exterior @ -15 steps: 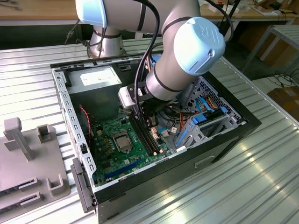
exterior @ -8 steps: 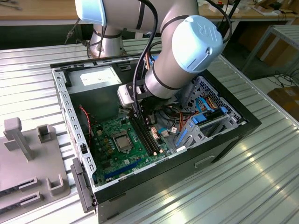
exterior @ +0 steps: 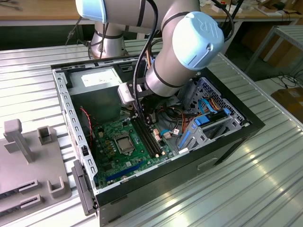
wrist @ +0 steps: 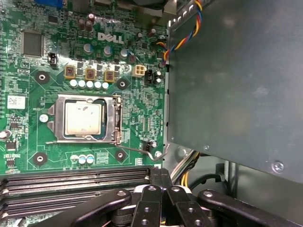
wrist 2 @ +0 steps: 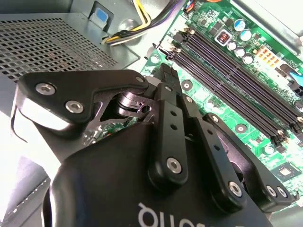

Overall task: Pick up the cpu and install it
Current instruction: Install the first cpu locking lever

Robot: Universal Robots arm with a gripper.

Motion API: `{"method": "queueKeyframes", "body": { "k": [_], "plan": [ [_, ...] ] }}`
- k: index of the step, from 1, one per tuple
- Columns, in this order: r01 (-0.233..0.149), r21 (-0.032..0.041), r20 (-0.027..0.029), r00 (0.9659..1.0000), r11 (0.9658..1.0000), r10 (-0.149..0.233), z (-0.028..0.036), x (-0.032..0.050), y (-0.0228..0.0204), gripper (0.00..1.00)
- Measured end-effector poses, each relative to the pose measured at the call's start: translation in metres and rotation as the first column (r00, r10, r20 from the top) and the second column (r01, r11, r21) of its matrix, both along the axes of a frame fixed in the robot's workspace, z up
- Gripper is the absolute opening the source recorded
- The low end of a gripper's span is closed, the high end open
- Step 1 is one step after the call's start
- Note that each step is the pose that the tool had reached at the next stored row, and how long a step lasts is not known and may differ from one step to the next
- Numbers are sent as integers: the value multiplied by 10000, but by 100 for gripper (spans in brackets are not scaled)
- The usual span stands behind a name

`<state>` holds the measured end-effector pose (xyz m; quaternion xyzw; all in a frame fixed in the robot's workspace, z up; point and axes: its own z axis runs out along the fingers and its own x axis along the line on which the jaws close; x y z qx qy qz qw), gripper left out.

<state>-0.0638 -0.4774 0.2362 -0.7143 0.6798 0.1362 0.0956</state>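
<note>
First wrist view: the cpu [wrist: 84, 118], plain silver-grey top with a few marks, lies flat inside the square metal socket frame [wrist: 84, 138] on the green motherboard [wrist: 142, 109]. The frame surrounds the chip on all sides, and a thin wire lever [wrist: 147, 150] runs along the board from the frame's corner toward the grey metal cover [wrist: 232, 80]. Near the socket: a row of small gold-topped square components [wrist: 90, 73] and light-coloured capacitors, and on the socket's other side the long black memory slots [wrist: 71, 182], empty. A bundle of coloured wires [wrist: 182, 40] passes at the grey cover's edge. The gripper [wrist: 160, 182] sits just over the memory slots, its black fingers [wrist: 152, 176] pressed together with nothing between them, apart from the cpu and not touching it. In the second wrist view the gripper [wrist 2: 166, 75] shows the same closed fingers above the board beside the memory slots [wrist 2: 227, 94]. Exterior view: the cpu [exterior: 124, 144] sits in its socket near the middle of the motherboard [exterior: 111, 156], inside the open computer case [exterior: 208, 156], which rests on a ribbed metal worktop [exterior: 227, 198]. The arm [exterior: 182, 52] reaches down into the case from above. A grey fixture block [exterior: 28, 165] stands on the worktop near its edge at the exterior view's left.
</note>
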Motion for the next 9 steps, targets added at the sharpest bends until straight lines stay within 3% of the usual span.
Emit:
{"method": "queueKeyframes", "body": {
  "k": [5, 9],
  "plan": [
    [-1, 11, 0, 10000, 10000, 1, 1, 0, 41, 11],
    [1, 14, -1, 10000, 10000, -1, 2, -6, 49, 11]
  ]
}}
